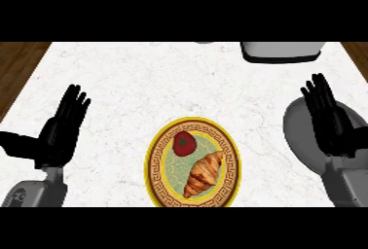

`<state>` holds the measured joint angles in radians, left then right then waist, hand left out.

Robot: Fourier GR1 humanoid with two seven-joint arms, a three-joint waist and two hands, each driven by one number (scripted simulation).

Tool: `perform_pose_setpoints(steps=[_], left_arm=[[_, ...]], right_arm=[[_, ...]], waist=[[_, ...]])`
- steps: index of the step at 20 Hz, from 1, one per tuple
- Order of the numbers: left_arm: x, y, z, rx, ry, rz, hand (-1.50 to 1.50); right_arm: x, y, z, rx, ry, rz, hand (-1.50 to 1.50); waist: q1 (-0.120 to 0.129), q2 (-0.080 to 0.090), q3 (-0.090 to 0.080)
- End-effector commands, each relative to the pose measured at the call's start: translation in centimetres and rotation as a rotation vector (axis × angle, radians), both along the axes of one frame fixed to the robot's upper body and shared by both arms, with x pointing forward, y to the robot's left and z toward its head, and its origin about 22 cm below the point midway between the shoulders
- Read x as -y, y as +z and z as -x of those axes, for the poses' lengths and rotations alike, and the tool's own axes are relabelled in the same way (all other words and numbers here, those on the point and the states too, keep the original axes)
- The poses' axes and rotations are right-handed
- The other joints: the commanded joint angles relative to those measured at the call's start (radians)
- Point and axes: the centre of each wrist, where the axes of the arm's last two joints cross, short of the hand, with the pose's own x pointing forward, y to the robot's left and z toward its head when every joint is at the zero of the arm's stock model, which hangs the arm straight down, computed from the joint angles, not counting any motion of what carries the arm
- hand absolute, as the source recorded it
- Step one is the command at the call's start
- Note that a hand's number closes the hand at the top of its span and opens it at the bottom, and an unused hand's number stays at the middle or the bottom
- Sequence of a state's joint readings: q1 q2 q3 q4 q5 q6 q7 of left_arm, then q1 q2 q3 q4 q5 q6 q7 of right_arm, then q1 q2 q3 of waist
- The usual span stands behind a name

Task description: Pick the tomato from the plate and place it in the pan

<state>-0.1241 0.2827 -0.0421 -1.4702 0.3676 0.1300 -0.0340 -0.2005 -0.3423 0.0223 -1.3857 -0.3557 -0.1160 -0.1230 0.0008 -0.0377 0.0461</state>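
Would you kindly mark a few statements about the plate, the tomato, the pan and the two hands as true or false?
1. The tomato lies on the plate. True.
2. A croissant shares the plate with the tomato. True.
3. The right hand is curled round the tomato. False: its fingers are straight and it holds nothing, showing over the grey pan at the view's right.
4. The tomato is already in the pan. False: it is still on the plate.
5. The left hand is open, left of the plate. True.
6. The plate's rim is plain white. False: it is yellow with a dark patterned band.
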Motion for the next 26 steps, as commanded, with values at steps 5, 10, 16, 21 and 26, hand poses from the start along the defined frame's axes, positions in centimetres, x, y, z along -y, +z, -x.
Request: perform_pose_setpoints(steps=[5, 10, 16, 21, 26], left_arm=[[0.2, 3.8, -2.3, 0.1, -0.038, -0.2, 0.0], [0.8, 2.5, -2.6, 0.03, 0.02, -0.233, 0.0], [0.3, 1.0, -1.1, 0.011, 0.042, -0.247, 0.0], [-0.8, 2.2, -1.9, 0.007, 0.037, -0.23, 0.0], [1.5, 2.4, -2.1, 0.002, 0.04, -0.25, 0.0]], right_arm=[[-10.9, 1.3, -1.9, 0.059, 0.756, 0.091, 1.5], [-11.3, -1.5, -2.0, 0.344, 0.688, 0.306, -1.5], [-4.7, 2.2, -3.1, 0.48, 0.595, 0.495, -1.5], [-2.7, 10.0, -4.8, 0.418, 0.728, 0.778, -1.5], [-6.3, 15.6, -4.2, 0.347, 0.772, 0.932, -1.5]], waist=[[0.107, 0.055, -0.04], [0.021, 0.047, -0.043], [-0.001, 0.036, -0.046], [-0.005, 0.033, -0.048], [-0.008, 0.03, -0.048]])
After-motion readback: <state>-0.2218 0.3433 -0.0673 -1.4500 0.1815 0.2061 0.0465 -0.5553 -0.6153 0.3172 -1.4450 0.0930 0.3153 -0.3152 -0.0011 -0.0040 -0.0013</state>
